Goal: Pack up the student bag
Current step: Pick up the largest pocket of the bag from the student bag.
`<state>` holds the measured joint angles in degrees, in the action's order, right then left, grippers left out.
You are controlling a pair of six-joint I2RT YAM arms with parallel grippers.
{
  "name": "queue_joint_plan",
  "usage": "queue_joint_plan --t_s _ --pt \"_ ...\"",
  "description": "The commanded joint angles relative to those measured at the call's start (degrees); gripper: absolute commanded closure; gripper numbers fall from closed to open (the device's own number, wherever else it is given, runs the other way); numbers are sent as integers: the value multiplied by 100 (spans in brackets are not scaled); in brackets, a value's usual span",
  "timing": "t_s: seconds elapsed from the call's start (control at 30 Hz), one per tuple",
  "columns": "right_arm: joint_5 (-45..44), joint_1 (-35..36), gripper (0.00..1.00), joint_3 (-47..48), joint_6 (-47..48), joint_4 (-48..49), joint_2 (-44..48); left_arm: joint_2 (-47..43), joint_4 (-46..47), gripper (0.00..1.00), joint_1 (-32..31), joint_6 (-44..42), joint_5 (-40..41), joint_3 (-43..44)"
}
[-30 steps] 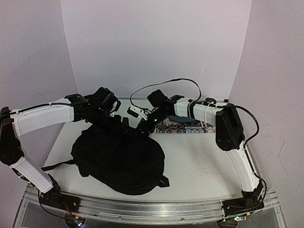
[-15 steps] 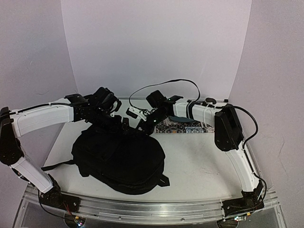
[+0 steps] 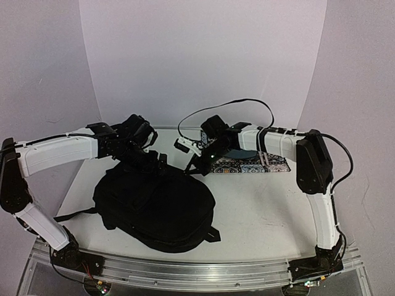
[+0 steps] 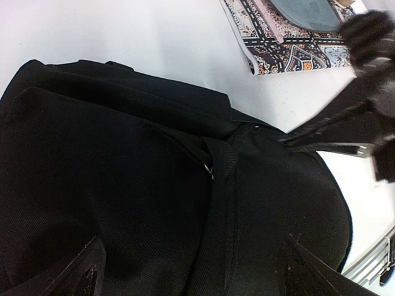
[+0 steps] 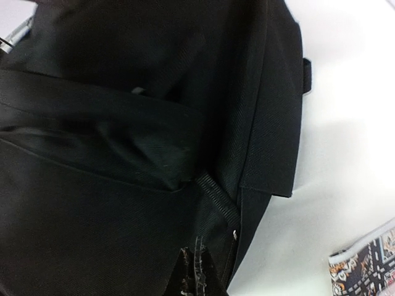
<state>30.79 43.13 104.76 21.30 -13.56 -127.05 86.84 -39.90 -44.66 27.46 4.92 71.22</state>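
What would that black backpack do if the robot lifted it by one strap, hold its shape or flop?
Probably flop: the backpack is soft fabric, lying slumped and creased on the table. Its coarse weave and webbing straps should be easy to grip without slipping. It seems unlikely to roll or tip; its weight cannot be judged.

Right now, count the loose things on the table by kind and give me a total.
Backpack: 1
Patterned book: 1
Teal oval item lying on the book: 1
Pink pen-like item lying on the book: 1
Total: at least 4
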Motion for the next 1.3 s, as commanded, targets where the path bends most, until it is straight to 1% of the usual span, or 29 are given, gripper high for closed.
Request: queue_joint_plan --t_s 0.0,0.07,0.1,0.27,0.33,0.43,0.5,0.6,0.7,0.87,1.07,1.13,1.27 --pt "93 11 100 -613 -337 322 655 44 98 3 22 13 228 27" --pt "-89 17 100 -871 -376 591 802 78 65 3 20 -14 329 40" --pt "-241 28 98 -946 -351 709 835 109 17 3 19 -13 390 41" --pt "-915 112 70 -844 169 931 640 218 -259 9 19 150 514 -57" --pt "-1014 178 65 -751 453 947 496 211 -287 13 18 210 465 -153" --pt "-1194 319 58 -657 912 1006 318 184 -319 17 23 266 326 -295" --pt "-1319 436 57 -617 1225 1077 235 146 -344 22 15 281 256 -376" --pt "-1539 555 57 -525 1544 1209 84 62 -352 33 22 289 154 -458" --pt "-1733 635 58 -479 1697 1405 -29 -33 -352 39 16 276 34 -509" --pt "-2023 688 61 -477 1804 1795 -149 -197 -351 53 18 251 -59 -577" --pt "-2197 689 68 -358 1808 1975 -280 -353 -352 68 12 260 -168 -646" --pt "-2204 690 72 -308 1793 1971 -326 -398 -353 73 19 261 -207 -660" --pt "-2225 695 89 -285 1725 1971 -335 -465 -352 78 19 260 -229 -670"
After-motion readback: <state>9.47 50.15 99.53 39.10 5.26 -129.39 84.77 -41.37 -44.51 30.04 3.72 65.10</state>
